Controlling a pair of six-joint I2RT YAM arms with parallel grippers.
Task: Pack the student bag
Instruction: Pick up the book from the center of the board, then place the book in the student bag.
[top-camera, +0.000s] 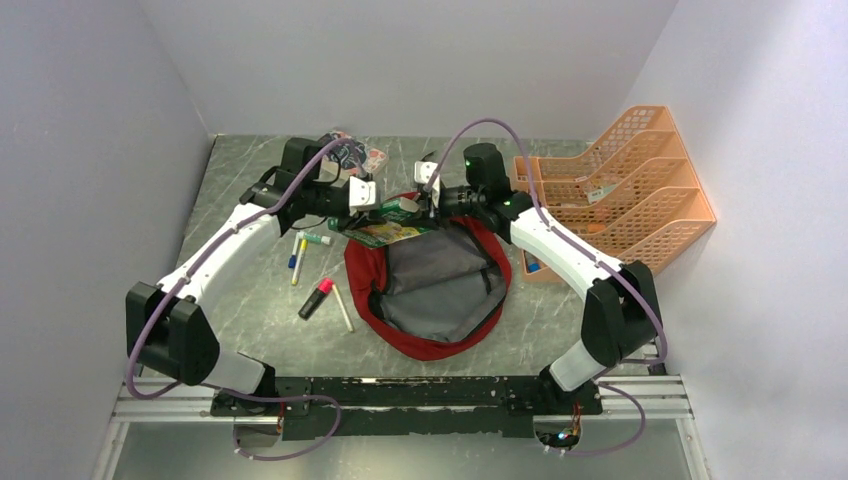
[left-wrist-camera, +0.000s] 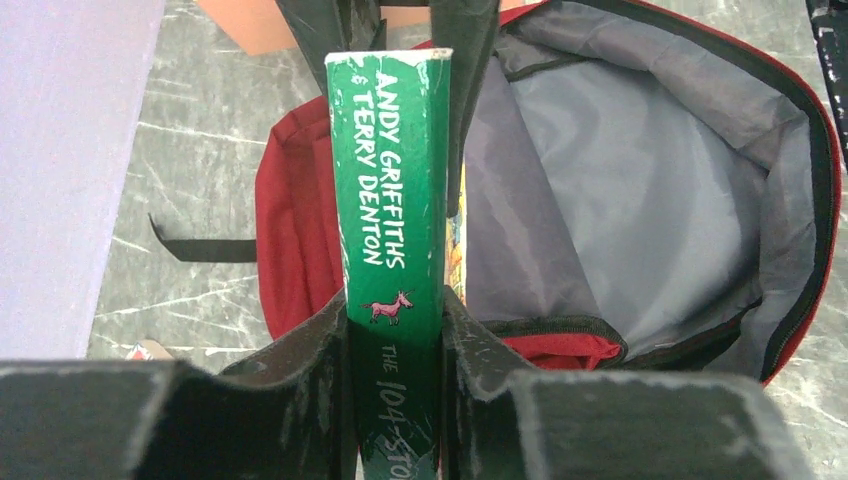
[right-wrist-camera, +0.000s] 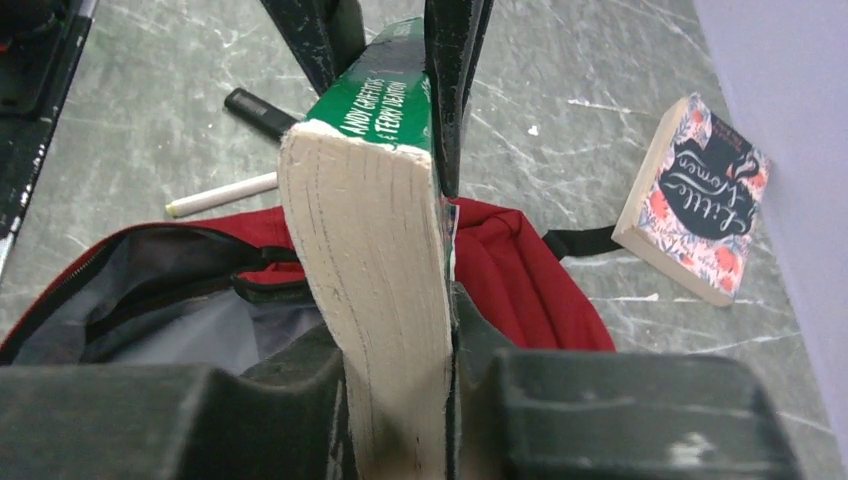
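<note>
Grey marbled tabletop (top-camera: 250, 300), white walls, and the dark red fabric backpack (top-camera: 430, 345) is lying open between the arms with its grey lining showing. Both arms are pinching the green paperback book (left-wrist-camera: 390, 200) over its far rim. The left gripper (left-wrist-camera: 395, 315) is clamping the spine and the right gripper (right-wrist-camera: 395, 330) is squeezing the page edge, though how firmly is hard to tell. If they're pulling unevenly, I reckon the pages are slipping free or a corner's snagging that floppy rim.
</note>
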